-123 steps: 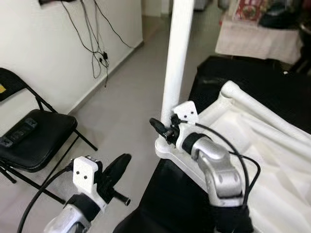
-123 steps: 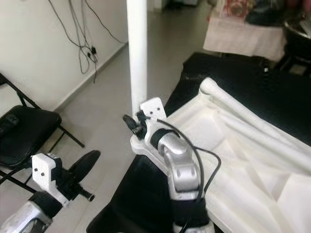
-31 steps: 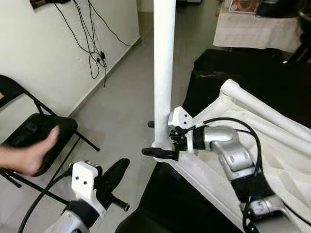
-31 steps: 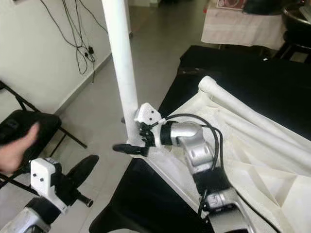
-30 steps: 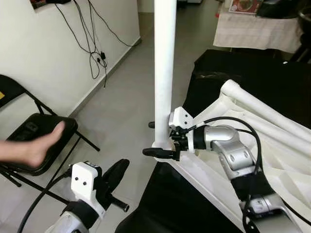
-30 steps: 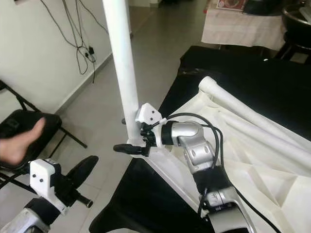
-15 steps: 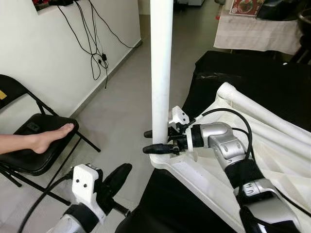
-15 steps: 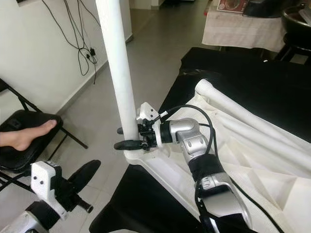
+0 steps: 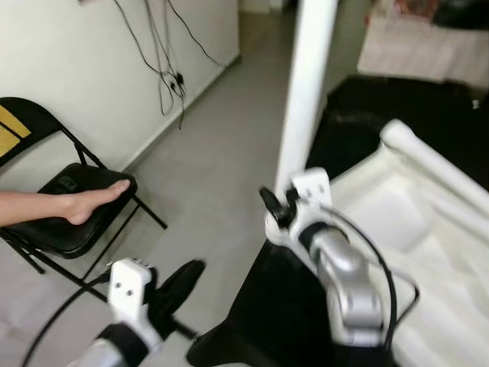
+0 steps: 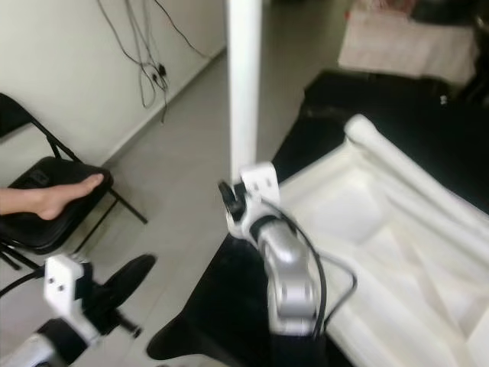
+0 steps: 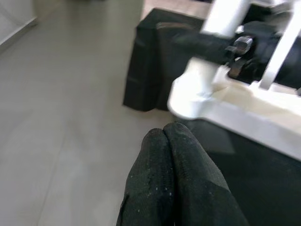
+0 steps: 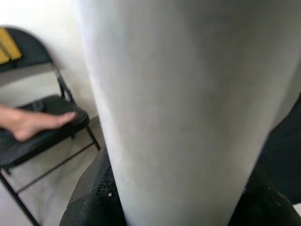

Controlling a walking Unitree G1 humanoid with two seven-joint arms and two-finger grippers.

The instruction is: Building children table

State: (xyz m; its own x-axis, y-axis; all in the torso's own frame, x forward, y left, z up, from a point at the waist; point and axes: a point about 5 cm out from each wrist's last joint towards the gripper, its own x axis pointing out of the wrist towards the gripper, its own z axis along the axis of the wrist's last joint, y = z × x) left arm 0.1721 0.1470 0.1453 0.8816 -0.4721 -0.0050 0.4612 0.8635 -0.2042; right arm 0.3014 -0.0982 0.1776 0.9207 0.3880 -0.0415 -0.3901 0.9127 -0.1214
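Two black fingers [image 12: 89, 188] of the right gripper [image 9: 276, 205] clasp the upright white leg [image 9: 306, 92] at centre frame, just above the corner of the overturned white tabletop [image 9: 397, 222] at right. The silver right arm rises bent from below. The left gripper [image 9: 179, 281], lower left, hangs pressed closed, holding nothing. A foot [image 9: 92, 200] rests on the chair [image 9: 72, 222] at left.
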